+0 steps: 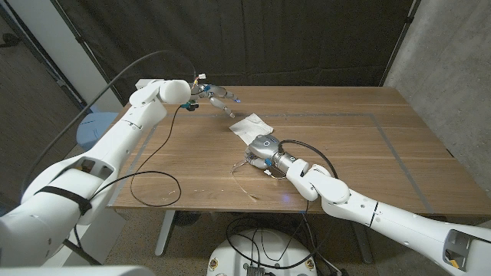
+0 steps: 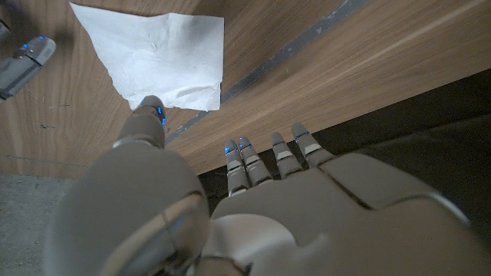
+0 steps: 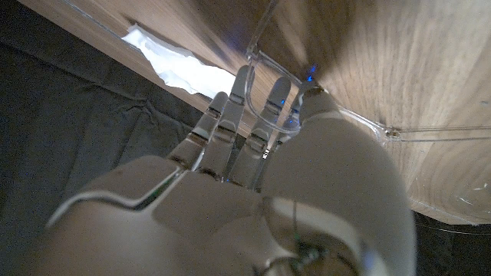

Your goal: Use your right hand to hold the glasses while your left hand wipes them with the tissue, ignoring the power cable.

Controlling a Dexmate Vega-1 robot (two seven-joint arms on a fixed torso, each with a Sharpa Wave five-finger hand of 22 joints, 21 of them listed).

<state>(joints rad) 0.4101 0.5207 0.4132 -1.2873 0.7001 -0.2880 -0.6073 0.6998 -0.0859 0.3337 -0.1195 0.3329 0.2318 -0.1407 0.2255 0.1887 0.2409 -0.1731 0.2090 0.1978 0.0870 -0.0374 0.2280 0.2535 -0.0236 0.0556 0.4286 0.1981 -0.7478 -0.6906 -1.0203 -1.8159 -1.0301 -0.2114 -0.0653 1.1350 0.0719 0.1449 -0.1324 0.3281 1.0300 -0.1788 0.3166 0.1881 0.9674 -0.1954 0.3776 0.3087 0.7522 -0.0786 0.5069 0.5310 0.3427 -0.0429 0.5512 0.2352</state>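
The clear-framed glasses [image 1: 247,164] lie on the wooden table [image 1: 368,153] near its front middle, one temple pointing toward the front edge. My right hand [image 1: 265,146] sits over them. In the right wrist view its fingers [image 3: 247,115] and thumb touch the clear frame [image 3: 255,55] from two sides, pinching it. The white tissue [image 1: 252,125] lies crumpled just behind that hand, also the tissue [image 2: 157,54] in the left wrist view. My left hand [image 1: 218,96] hovers open above the back of the table, left of the tissue, fingers spread and holding nothing.
A black power cable [image 1: 157,184] loops over the table's left front part and runs up along my left arm. A grey tape line [image 1: 383,116] marks a rectangle on the tabletop. A blue object [image 1: 93,129] stands beyond the left edge.
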